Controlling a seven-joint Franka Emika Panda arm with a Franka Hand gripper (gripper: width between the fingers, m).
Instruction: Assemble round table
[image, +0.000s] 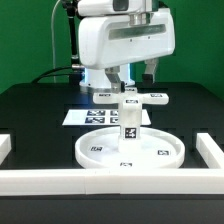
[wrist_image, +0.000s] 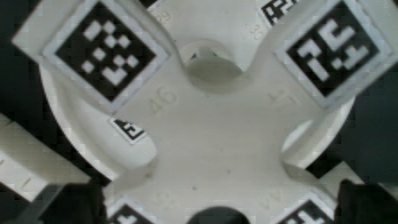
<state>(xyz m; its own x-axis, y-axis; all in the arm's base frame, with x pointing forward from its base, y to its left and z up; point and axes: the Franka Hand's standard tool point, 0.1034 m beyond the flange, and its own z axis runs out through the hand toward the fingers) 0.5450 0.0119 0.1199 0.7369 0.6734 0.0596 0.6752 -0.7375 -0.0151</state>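
The white rimmed round disc (image: 98, 156) lies flat on the table. The short leg (image: 128, 124) stands upright at its centre. The cross-shaped base (image: 142, 97) sits on top of the leg. My gripper (image: 136, 82) hangs just above the base with its fingers wide apart. In the wrist view the base (wrist_image: 214, 130) fills the frame, with tags on its arms and a solid middle. My gripper (wrist_image: 217, 214) is open there, and its dark fingers (wrist_image: 68, 205) stand at either side of the base. I see no contact with the base.
The marker board (image: 84, 116) lies behind the disc on the exterior view's left. White border rails run along the front (image: 40, 180) and the right (image: 212, 150). The arm's white body looms over the back of the table.
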